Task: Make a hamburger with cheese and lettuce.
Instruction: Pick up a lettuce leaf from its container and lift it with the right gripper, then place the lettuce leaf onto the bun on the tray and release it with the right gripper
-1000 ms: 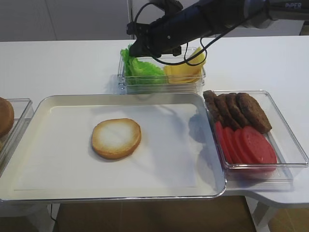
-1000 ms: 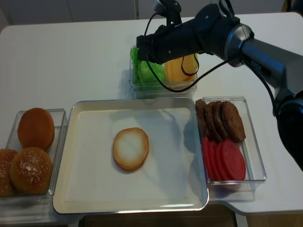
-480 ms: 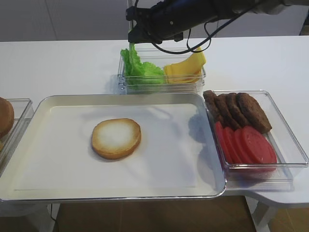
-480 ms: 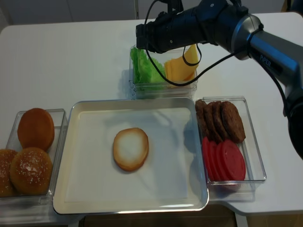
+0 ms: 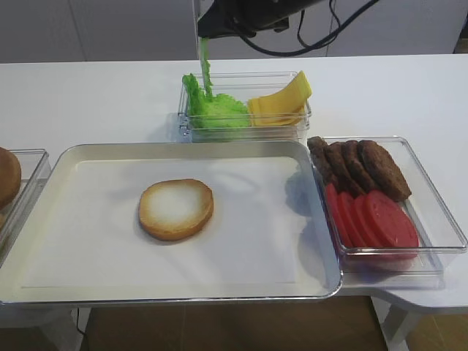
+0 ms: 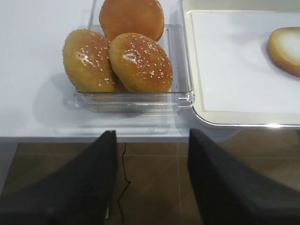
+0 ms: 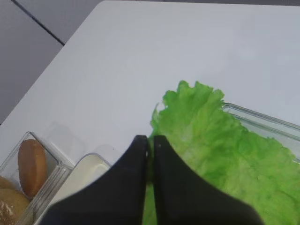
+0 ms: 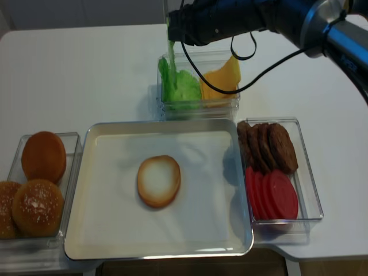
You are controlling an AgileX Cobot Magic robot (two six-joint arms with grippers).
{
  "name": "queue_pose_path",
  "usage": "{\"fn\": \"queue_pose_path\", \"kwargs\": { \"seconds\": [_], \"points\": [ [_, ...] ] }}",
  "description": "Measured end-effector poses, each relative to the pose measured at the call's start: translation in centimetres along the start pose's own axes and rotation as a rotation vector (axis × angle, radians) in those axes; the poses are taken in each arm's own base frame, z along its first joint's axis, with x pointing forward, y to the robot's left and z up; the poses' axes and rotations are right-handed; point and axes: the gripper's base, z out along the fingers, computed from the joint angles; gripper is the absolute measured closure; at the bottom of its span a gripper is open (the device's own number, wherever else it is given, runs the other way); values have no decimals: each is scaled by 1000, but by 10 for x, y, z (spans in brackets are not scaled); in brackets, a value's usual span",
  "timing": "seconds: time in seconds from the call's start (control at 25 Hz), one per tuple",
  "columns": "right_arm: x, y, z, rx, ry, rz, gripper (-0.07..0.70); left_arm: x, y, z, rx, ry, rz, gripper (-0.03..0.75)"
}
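- The right gripper (image 7: pixel 150 140) pinches a green, frilly lettuce (image 5: pixel 205 64) leaf, hanging over its clear box (image 5: pixel 241 126).
- The round bun (image 5: pixel 176 209), pale on top, lies on the tray (image 5: pixel 88 157).
- The left gripper (image 6: pixel 149 140) is spread apart.

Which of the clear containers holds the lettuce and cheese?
The far container behind the tray, with lettuce left and cheese right; the others hold buns or patties and tomato.

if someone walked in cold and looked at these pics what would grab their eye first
Probably the bright green lettuce leaf dangling from the shut right gripper above the clear bin at the back of the table. Next, the lone bun half, pale face up, in the middle of the big white tray. The red tomato slices in the right-hand bin also stand out.
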Motion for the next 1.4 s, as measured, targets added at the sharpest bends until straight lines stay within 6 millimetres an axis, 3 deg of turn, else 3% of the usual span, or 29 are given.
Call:
{"fn": "queue_pose_path", "kwargs": {
  "seconds": [0.52, 0.92, 1.08, 1.4],
  "points": [
    [-10, 43, -56, -71, 83, -87, 615, 0, 0, 0, 0, 0, 0, 353],
    [38, 52, -85, -68, 175, -8, 615, 0, 0, 0, 0, 0, 0, 353],
    [53, 51, -87, -74, 206, 20, 615, 0, 0, 0, 0, 0, 0, 353],
    [90, 68, -60, -72, 266, -47, 615, 0, 0, 0, 0, 0, 0, 353]
  ]
}}
